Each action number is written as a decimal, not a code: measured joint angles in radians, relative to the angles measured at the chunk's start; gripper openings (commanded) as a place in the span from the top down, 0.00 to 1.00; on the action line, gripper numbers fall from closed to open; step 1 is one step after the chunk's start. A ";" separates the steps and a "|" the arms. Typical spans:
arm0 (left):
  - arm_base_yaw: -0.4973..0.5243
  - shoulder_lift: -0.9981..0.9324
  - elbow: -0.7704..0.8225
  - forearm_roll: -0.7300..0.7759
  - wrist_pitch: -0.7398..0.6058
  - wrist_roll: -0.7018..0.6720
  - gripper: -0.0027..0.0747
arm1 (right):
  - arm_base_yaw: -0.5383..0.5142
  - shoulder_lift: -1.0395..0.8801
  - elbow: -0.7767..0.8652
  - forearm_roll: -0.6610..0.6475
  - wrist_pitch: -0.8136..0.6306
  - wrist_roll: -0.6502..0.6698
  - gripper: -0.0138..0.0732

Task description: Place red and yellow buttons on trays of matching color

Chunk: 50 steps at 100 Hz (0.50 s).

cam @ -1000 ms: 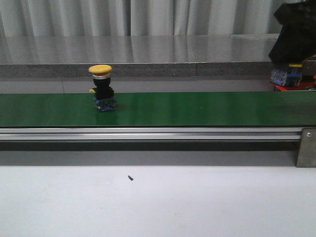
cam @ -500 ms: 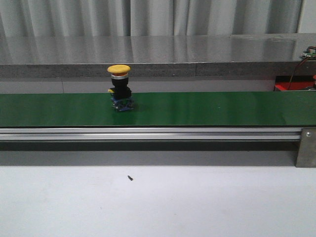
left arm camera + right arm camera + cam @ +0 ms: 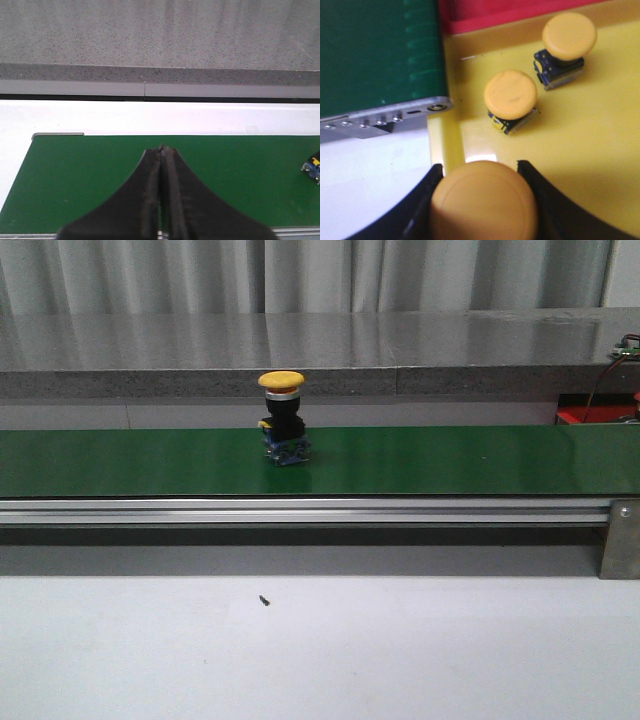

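Nearest in the right wrist view, the right gripper (image 3: pixel 482 200) was clenched on a yellow button (image 3: pixel 484 202), one black finger on each side of its domed cap, hanging above the yellow tray (image 3: pixel 600 150) close to that tray's near rim. Two more yellow-capped buttons (image 3: pixel 510 95) stood upright on the yellow tray beyond it, near each other but apart, and a strip of the red tray (image 3: pixel 520 12) lay just behind the yellow one. The green conveyor belt (image 3: pixel 450 460) ended beside the yellow tray. Farther along that belt a fourth button, the belt button (image 3: pixel 282 420), stood upright on its black body and blue base. The left gripper (image 3: pixel 161 200) hovered over the belt with its fingers pressed together and holding nothing, the button's blue base only just showing at the edge of that view. These buttons looked like light, rigid plastic, top-heavy under the wide smooth cap, so a grip on the narrower black body below the cap would probably tip them less than pinching the slippery dome.
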<state>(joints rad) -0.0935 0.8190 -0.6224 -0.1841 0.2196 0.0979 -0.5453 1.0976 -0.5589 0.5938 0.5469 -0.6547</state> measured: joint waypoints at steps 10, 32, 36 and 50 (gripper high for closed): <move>0.000 0.000 0.000 0.000 0.000 0.000 0.99 | -0.001 0.057 0.021 0.014 -0.043 0.000 0.70; 0.000 0.000 0.000 0.000 0.000 0.000 0.99 | -0.001 0.170 0.021 0.054 -0.135 0.000 0.70; 0.000 0.000 0.000 0.000 0.000 0.000 0.99 | -0.001 0.191 0.021 0.060 -0.140 0.000 0.70; 0.000 0.000 0.000 0.000 0.000 0.000 0.99 | -0.001 0.253 0.021 0.086 -0.146 0.000 0.64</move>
<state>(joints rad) -0.0935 0.8190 -0.6224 -0.1841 0.2196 0.0979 -0.5461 1.3508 -0.5376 0.6795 0.4006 -0.6547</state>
